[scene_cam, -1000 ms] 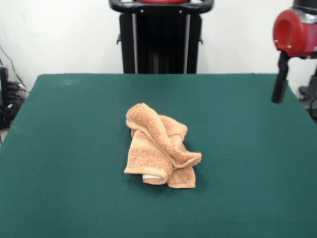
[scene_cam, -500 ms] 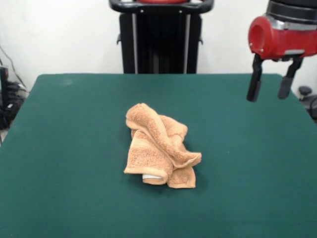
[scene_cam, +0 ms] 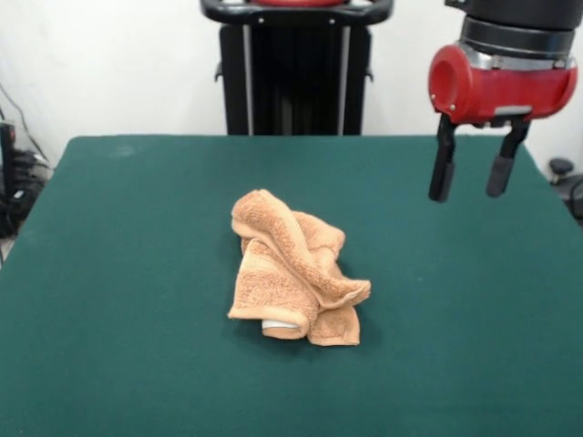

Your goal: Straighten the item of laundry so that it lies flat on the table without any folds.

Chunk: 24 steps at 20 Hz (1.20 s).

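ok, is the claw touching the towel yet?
No: the open claw hangs above the table, well off to one side of the crumpled towel.

A robot lab: pedestal [scene_cam: 296,68] behind a green felt table [scene_cam: 137,273], bare white wall [scene_cam: 109,64].

A plain white wall [scene_cam: 109,64] runs behind the gripper [scene_cam: 470,182], evenly lit. Far off to the gripper's left in the picture, dark cables [scene_cam: 16,177] hang by the wall. Just right of the gripper, low down, sits a small dark castor-like object [scene_cam: 561,169].
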Each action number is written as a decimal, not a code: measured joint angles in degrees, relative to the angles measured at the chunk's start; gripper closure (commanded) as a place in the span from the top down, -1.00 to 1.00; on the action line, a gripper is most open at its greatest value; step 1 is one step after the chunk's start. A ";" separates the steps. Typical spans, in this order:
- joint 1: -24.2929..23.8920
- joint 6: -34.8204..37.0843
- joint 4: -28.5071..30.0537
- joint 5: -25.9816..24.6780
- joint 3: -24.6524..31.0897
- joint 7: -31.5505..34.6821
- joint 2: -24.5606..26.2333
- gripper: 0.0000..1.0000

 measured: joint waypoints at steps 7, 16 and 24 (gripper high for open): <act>-2.04 -0.03 -0.01 -1.96 1.33 0.00 -0.19 1.00; -4.82 -0.03 -0.03 -4.56 3.94 0.00 -0.09 1.00; -6.22 -0.03 -0.57 -5.51 5.41 0.00 0.11 1.00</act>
